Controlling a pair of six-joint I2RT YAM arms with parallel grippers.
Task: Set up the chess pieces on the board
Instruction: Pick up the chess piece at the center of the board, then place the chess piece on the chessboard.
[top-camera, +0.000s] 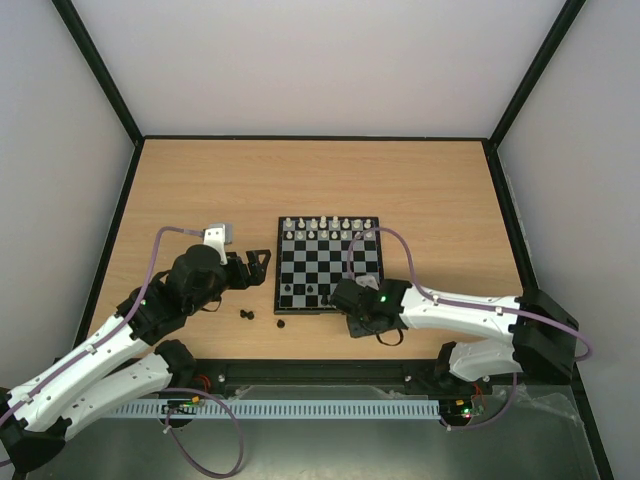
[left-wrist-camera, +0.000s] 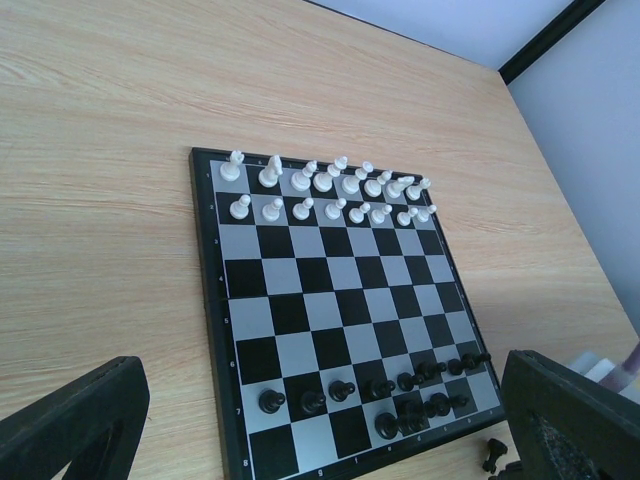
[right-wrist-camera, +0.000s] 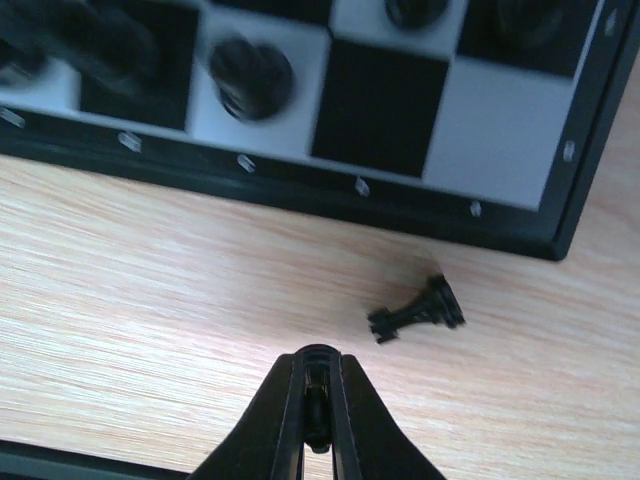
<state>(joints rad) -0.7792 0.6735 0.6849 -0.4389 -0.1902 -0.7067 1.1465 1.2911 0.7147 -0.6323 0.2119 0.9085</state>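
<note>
Shows right pincer (right-wrist-camera: 318, 400) closed over the counter (right-wrist-camera: 150, 290), near a black piece (right-wrist-camera: 415, 312) lying just off the board (left-wrist-camera: 205, 300). Shows left pincer (left-wrist-camera: 320, 425) wide open, with most chess pieces (left-wrist-camera: 301, 180) standing on the board.

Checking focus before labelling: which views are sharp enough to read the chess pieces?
Left wrist: board and chess pieces crisp, even light. Right wrist: pieces on the board blurred, the fallen black piece on the table sharper. Top external: evenly lit, pieces too small to tell apart.
</note>
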